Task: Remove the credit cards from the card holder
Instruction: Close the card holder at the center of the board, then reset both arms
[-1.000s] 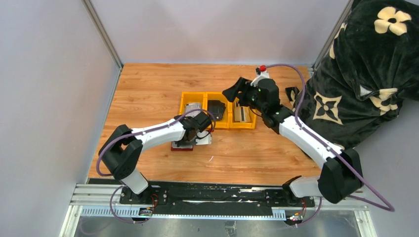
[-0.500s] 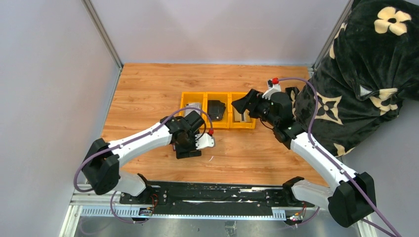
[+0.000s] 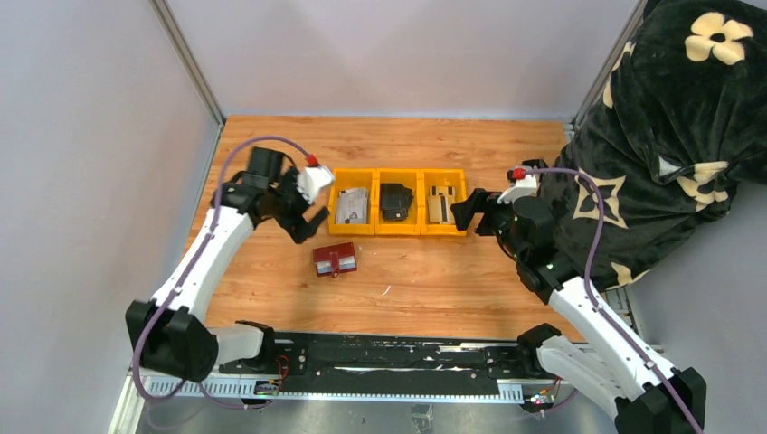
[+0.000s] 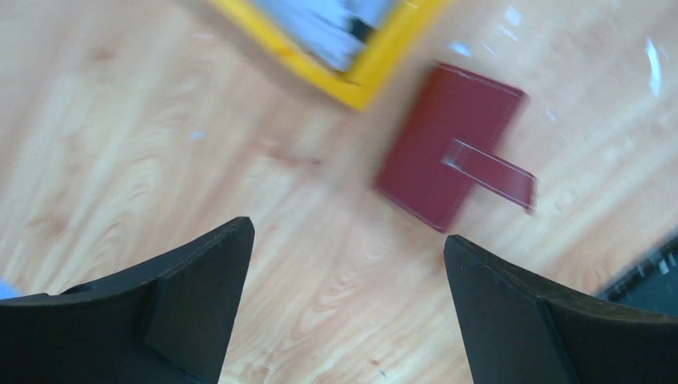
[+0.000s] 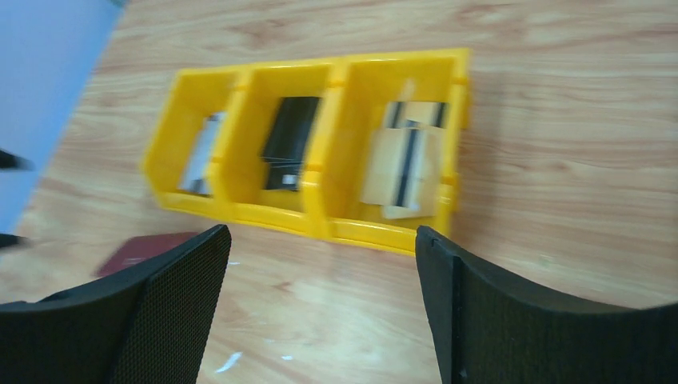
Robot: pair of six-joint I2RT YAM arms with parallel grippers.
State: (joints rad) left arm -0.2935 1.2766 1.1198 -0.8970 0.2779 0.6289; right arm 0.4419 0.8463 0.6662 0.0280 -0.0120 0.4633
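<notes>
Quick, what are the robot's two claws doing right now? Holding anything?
Left gripper: open, holding nothing.
Right gripper: open, holding nothing.

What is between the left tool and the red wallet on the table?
Only bare wooden table. In the left wrist view, the open left tool hangs over plain wood, and the red wallet lies further on.

We see the overhead view bright and evenly lit, sharp across the orange-brown wooden tabletop, with only soft, faint shadows on it. In the left wrist view, motion blur smears the flat maroon card holder and the yellow three-compartment plastic tray; small white glints dot the wood. The right wrist view is softly blurred too, the tan dark-striped credit cards indistinct.
</notes>
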